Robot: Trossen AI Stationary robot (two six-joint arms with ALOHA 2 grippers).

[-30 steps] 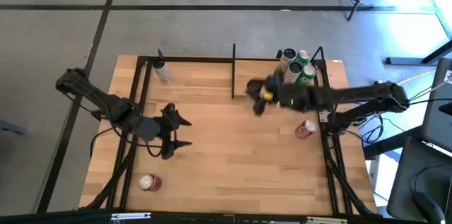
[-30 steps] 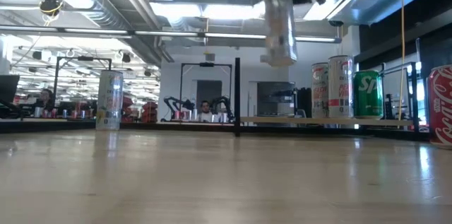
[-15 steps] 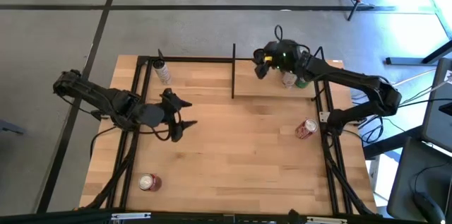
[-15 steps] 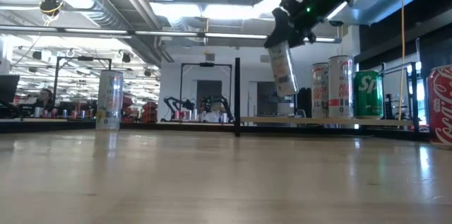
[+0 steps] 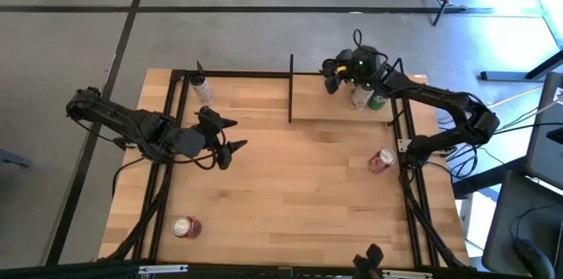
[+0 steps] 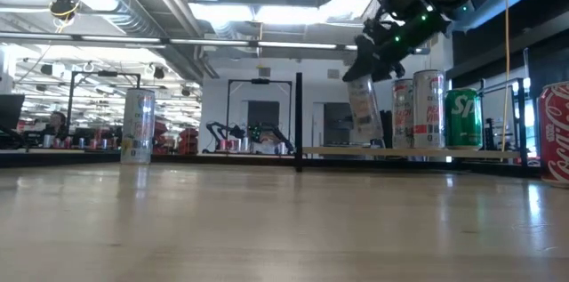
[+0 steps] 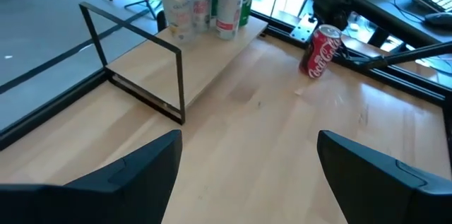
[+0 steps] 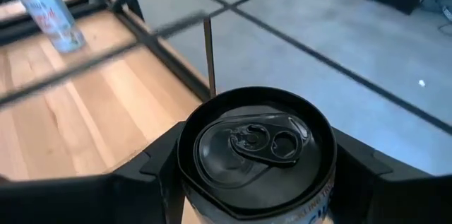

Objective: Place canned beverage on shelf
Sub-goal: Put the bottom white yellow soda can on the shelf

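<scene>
Can (image 6: 364,111): clamped tilted in right tool (image 5: 345,72), hanging below it over shelf (image 6: 418,151). Right arm outstretched. Left tool (image 5: 225,136): open, empty, above bench (image 5: 299,182).

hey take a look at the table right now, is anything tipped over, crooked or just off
One thing stands out: the pale silver can shut in the right gripper hangs tilted just above the small light-wood shelf, while the silver and green cans there stand upright. The red cola can stands upright near the table's right edge.
</scene>
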